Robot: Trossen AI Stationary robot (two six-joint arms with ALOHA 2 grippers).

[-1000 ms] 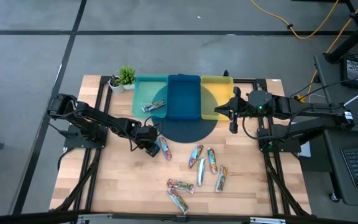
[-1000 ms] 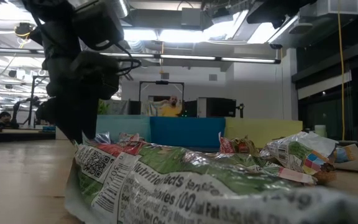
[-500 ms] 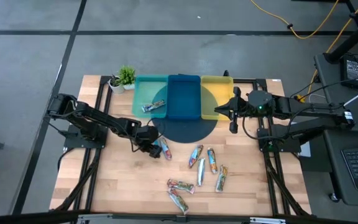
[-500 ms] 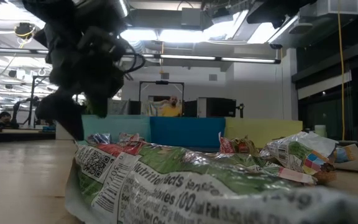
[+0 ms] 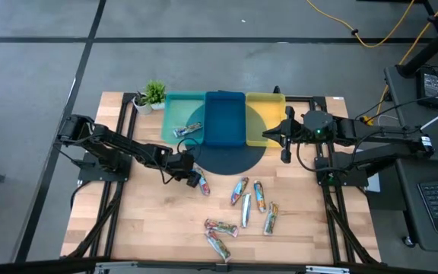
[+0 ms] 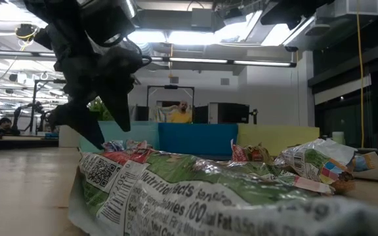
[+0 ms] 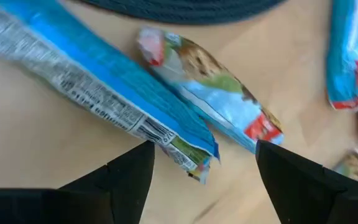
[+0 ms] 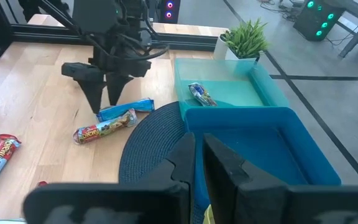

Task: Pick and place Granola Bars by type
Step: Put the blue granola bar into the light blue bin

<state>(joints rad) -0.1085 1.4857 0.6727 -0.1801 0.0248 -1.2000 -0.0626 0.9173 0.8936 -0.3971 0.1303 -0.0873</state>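
On the table's left half, the left gripper [image 5: 189,176] hangs w/ jaws spread wide and empty, just over two bars lying side by side: a blue bar [image 8: 125,109] and a multi bar [image 8: 104,130], both beside the round mat [image 5: 226,158]. Step in hand looks like a pick: next move calls for dropping straight down so one bar, not both, sits between the fingers, then closing. One bar [image 5: 188,131] already lies in the teal tray [image 5: 175,106]; blue tray [image 5: 225,114] and yellow tray [image 5: 265,106] stand alongside. Other bars [image 5: 251,202] lie scattered mid-table, well apart from the pick spot, so approach room is fair. Right gripper [image 5: 285,140], jaws closed on nothing, waits by the yellow tray.
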